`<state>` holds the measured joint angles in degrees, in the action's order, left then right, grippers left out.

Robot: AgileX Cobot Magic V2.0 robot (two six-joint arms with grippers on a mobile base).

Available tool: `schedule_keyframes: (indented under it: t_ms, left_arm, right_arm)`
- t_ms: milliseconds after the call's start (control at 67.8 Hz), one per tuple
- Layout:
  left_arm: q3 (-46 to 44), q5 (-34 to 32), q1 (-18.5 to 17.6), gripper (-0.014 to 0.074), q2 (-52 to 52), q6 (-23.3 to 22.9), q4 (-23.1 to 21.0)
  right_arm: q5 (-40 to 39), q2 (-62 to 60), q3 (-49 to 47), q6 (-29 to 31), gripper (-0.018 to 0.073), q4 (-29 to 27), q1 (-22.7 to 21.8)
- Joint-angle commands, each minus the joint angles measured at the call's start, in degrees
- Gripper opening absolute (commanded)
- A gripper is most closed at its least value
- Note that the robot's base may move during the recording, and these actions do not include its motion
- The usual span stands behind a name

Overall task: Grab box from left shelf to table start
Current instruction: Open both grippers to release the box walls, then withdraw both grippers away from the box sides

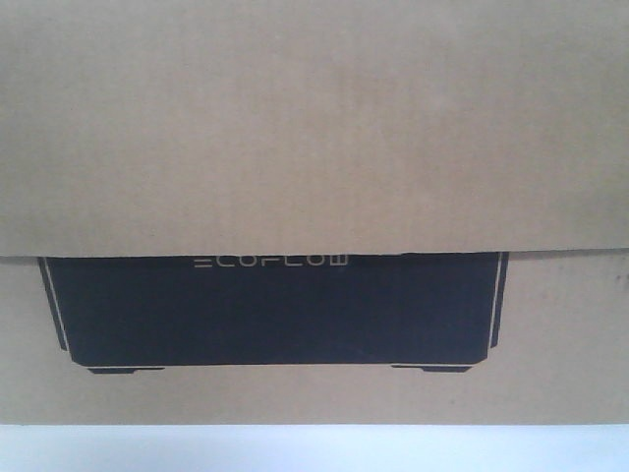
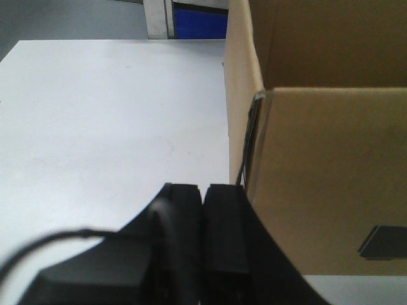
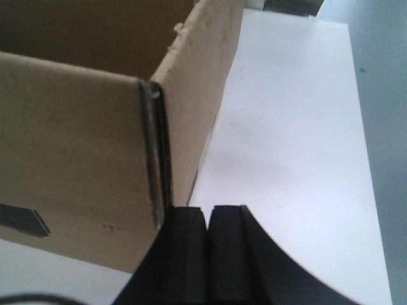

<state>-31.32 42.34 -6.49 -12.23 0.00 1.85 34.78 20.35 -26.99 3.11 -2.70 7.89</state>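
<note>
We see the box (image 1: 314,128) filling nearly the whole front view, its brown corrugated face very near the camera, a folded flap hanging over the upper part of the black printed panel (image 1: 275,310) so that only the lower half of the "ECOFLOW" lettering (image 1: 271,262) shows beneath the flap's edge. Below the box runs a pale strip of the bench (image 1: 314,447), and the box stands on that white top. From the left wrist view we look along the box's left end: the cardboard corner (image 2: 257,140) rises just to the right of our left gripper (image 2: 203,190), whose two black fingers (image 2: 226,235) lie pressed together with no gap between them and nothing held. The gripper sits just beside the box's near-left corner, close to the cardboard, though we cannot tell whether it touches. The white bench stretches away to the left and far side, and beyond its far edge we make out a blue panel (image 2: 200,24) and a grey floor (image 2: 63,19). From the right wrist view we see the mirror of this: our right gripper (image 3: 206,213) has its fingers (image 3: 226,254) likewise drawn tight together, holding nothing, just beside the box's near-right corner (image 3: 156,159), where the layered edge of the cardboard shows. The bench runs off to the right and far side there too.
</note>
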Motion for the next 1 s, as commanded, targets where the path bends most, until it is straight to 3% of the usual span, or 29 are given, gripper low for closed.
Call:
schedule_keyframes:
  t_ms: [0,221,989]
  left_arm:
    - [1.2,-6.7,-0.3,-0.0099,2.9,-0.3,0.1]
    - [2.6,-7.0,-0.3,-0.0099,6.6,-0.3,0.0]
    - [5.6,-8.1,-0.3,-0.0099,8.9,-0.3,-0.1]
  right_arm:
    - [-9.4,-6.1,2.7,0.3,0.0056,0.7,0.0]
    - [-12.7,-15.4,6.5,0.3,0.0056,0.7,0.0]
    - [-12.3,-15.7,6.5,0.3,0.0056,0.7,0.0]
